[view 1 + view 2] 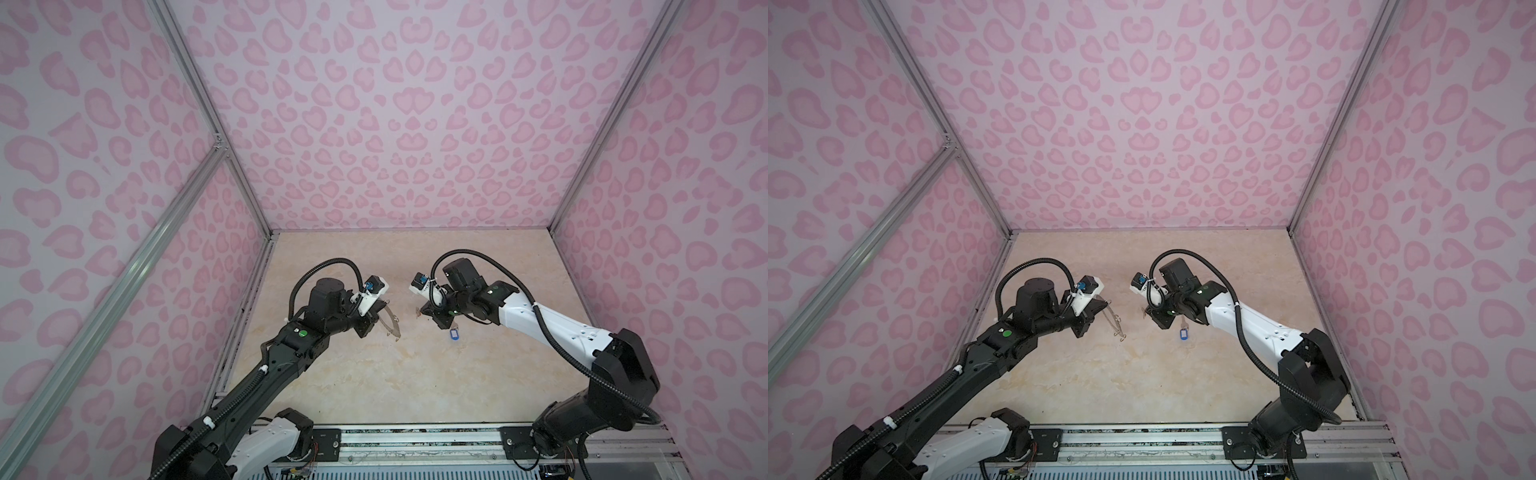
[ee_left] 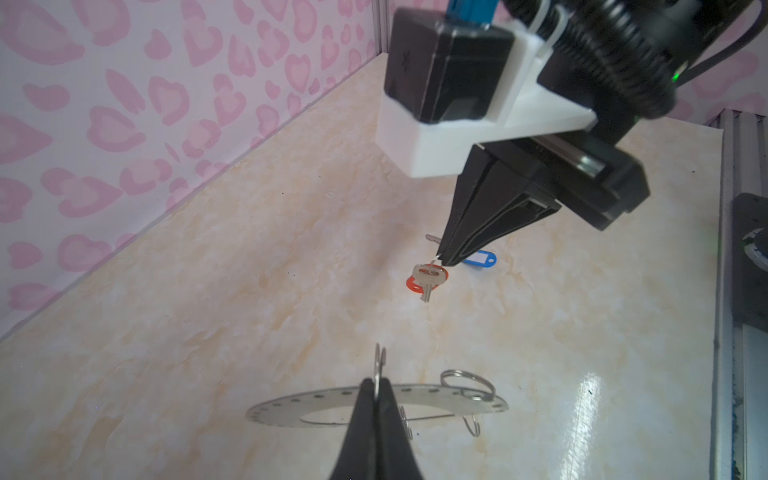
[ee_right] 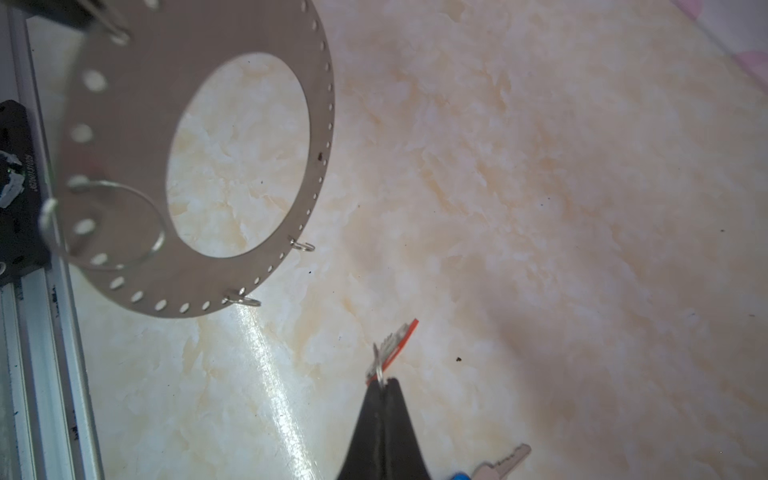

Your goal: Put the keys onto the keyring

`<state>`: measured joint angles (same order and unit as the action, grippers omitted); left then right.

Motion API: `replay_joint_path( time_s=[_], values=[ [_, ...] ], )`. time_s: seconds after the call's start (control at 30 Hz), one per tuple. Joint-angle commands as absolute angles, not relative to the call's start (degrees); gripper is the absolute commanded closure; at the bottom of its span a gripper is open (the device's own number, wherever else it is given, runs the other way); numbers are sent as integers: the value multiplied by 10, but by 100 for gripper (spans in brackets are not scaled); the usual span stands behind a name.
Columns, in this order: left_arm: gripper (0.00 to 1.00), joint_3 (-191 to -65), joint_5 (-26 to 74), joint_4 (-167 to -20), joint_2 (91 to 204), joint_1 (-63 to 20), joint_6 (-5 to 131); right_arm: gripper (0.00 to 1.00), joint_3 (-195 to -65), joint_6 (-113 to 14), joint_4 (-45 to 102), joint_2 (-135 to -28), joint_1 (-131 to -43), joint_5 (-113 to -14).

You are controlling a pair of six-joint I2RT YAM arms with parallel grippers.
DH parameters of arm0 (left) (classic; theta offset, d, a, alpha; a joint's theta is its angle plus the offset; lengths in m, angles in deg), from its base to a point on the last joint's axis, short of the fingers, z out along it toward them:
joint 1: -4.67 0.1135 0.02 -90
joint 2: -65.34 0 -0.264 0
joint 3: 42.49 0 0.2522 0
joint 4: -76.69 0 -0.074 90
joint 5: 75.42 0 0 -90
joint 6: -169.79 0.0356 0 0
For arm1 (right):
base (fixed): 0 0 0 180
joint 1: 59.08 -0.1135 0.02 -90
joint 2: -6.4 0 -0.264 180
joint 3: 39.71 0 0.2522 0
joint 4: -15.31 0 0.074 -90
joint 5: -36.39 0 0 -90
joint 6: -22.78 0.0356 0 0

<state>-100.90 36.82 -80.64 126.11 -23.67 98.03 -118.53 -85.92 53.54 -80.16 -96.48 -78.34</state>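
I hold the keyring (image 2: pixel 436 395) by a wire loop (image 2: pixel 379 361) in my clamped left end effector (image 2: pixel 377 384) over the counter's (image 2: pixel 249 291) middle, so my right end effector (image 2: pixel 444 259), pinching the red key (image 2: pixel 426 279), can hook it on; the blue key (image 2: pixel 480 260) lies below.

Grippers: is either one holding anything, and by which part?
The left gripper pinches the keyring by a wire loop on its rim. The right gripper pinches the red-tagged key by its small split ring. The blue-tagged key lies unheld.
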Motion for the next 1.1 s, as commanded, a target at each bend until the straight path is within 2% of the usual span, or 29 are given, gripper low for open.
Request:
replay_joint_path(
  time_s=[0.0, 0.43, 1.07],
  values=[
    [97, -1022, 372, -837, 1277, -248, 996, 100, -1166, -869, 480, -780, -968, -814],
    [97, -1034, 344, -875, 1319, -290, 974, 100, -1138, -816, 413, -729, -984, -874],
    [97, -1033, 323, -886, 1313, -316, 964, 100, -1151, -773, 397, -746, -993, -865]
  ],
)
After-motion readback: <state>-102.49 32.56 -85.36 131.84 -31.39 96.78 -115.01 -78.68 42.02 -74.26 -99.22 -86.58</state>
